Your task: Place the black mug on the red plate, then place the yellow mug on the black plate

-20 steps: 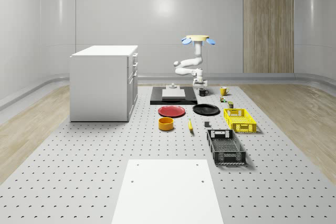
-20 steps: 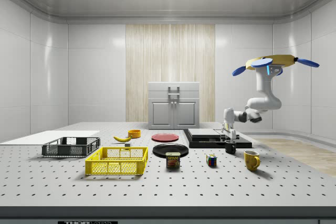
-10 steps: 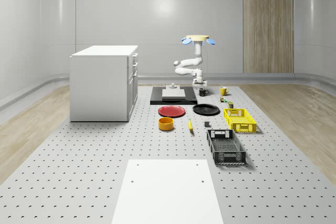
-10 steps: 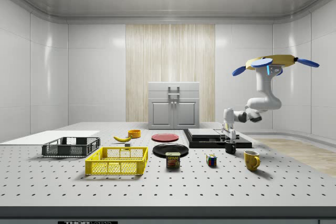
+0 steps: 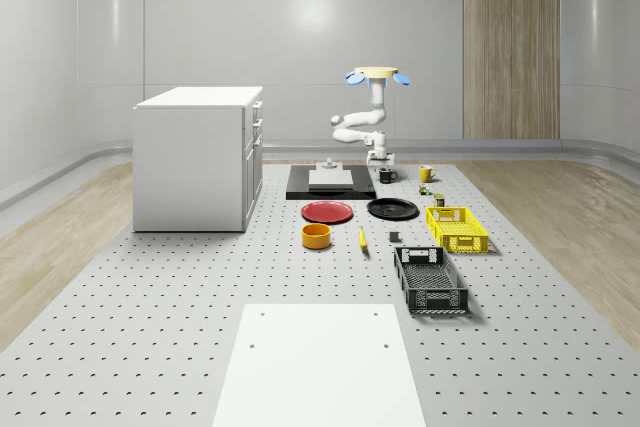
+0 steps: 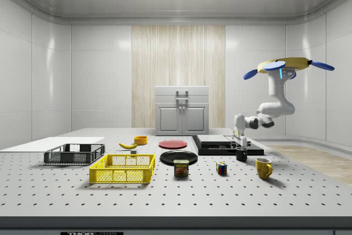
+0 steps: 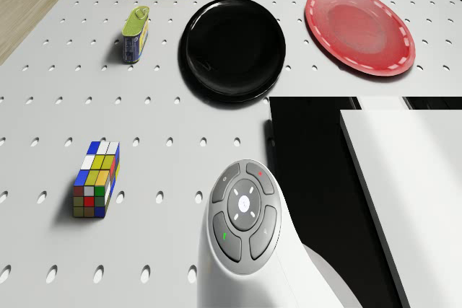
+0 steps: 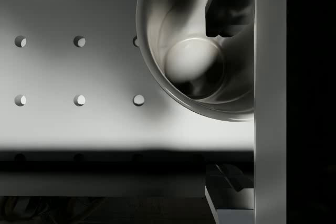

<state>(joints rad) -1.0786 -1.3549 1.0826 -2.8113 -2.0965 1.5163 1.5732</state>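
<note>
Jaws of the gripper [image 6: 239,142] stand apart and point straight down over the black mug [image 6: 241,154], which sits upright on the perforated table [image 6: 308,191]. The wrist view looks into the mug's open mouth. One finger [image 8: 231,11] is within the rim's outline and the other lies outside it, so the mug wall runs between them. The outer finger is clear of the wall, so nothing is clamped.

Just beside the jaws lies a black platform [image 5: 300,187] with a white slab on top, the mug standing close against its edge. The yellow mug [image 6: 263,167] stands upright near the jaws, on the side away from the platform. A Rubik's cube [image 7: 96,179] sits near them too, with a Spam tin [image 7: 135,33] beyond it. The black plate [image 7: 232,47] lies bare a little way from the jaws. The red plate [image 7: 359,29] is next to it and also bare, in front of the platform. A yellow crate [image 5: 457,228] is farther off.

The drone [image 6: 289,65] hovers high above the table's end, at the side view's right. Its white arm [image 7: 245,250] bends down and back toward the mug.
</note>
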